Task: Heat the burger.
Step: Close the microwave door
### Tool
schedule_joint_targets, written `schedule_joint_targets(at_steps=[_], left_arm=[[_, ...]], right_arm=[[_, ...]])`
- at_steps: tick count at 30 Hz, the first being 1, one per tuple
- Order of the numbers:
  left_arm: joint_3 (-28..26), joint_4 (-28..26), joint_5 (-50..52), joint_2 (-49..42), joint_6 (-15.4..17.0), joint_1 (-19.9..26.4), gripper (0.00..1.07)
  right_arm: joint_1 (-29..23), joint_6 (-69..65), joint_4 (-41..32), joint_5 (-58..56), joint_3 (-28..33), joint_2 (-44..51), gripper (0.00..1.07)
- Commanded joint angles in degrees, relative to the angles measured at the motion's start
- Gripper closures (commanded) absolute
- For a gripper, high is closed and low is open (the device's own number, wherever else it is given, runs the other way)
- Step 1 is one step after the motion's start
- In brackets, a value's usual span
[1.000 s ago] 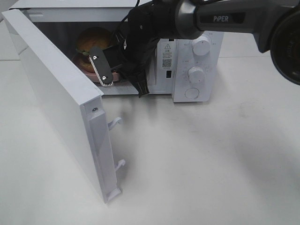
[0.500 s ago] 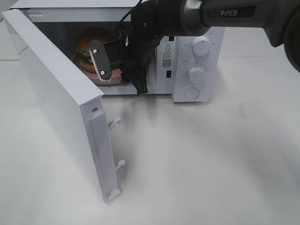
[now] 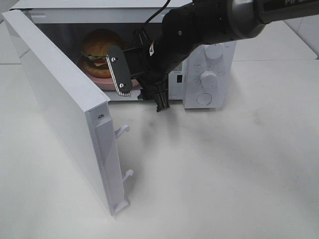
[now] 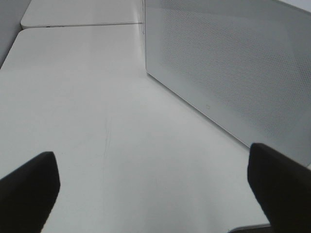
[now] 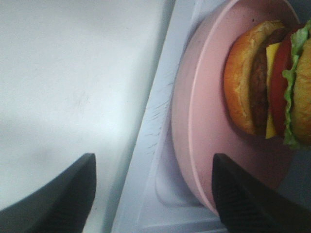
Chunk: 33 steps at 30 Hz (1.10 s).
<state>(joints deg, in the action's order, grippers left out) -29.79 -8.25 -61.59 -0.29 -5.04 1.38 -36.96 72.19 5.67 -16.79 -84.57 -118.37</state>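
High and right-wrist: cheese (image 5: pixel 270 97) in burger (image 5: pixel 257 82).

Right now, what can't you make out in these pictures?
- High view: the right arm and its jaws cover the right side of the burger and much of the pink plate.
- Right wrist view: the burger's top bun is cut off by the picture's edge.
- High view: the print beside the lower knob is too small to read.
- Left wrist view: only the table and a dotted white panel show; what the panel belongs to is unclear.
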Motion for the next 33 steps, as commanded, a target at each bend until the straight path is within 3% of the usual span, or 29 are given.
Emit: schedule_joint_targets(at_steps=[1,16,24,33], left_arm=[[0.17,-0.4,0.46,-0.97,0.06,-0.11,0.09],[0.17,-0.4,0.46,-0.97,0.06,-0.11,0.09],[0.17,-0.4,0.46,-0.97,0.06,-0.11,0.09],[0.17,-0.4,0.46,-0.97,0.06,-0.11,0.09]], right_arm=[[-0.29,-1.03,-0.63,2.46,5.16,4.41,0.37],[-0.4,-8.54,-0.57,8.88,23.61,18.33,0.37],[-0.4,-15.3,-0.57,8.88,28.48,23.61,0.37],[-0.4,-32.37,-0.57,4.81,35.07,32.66,0.37]])
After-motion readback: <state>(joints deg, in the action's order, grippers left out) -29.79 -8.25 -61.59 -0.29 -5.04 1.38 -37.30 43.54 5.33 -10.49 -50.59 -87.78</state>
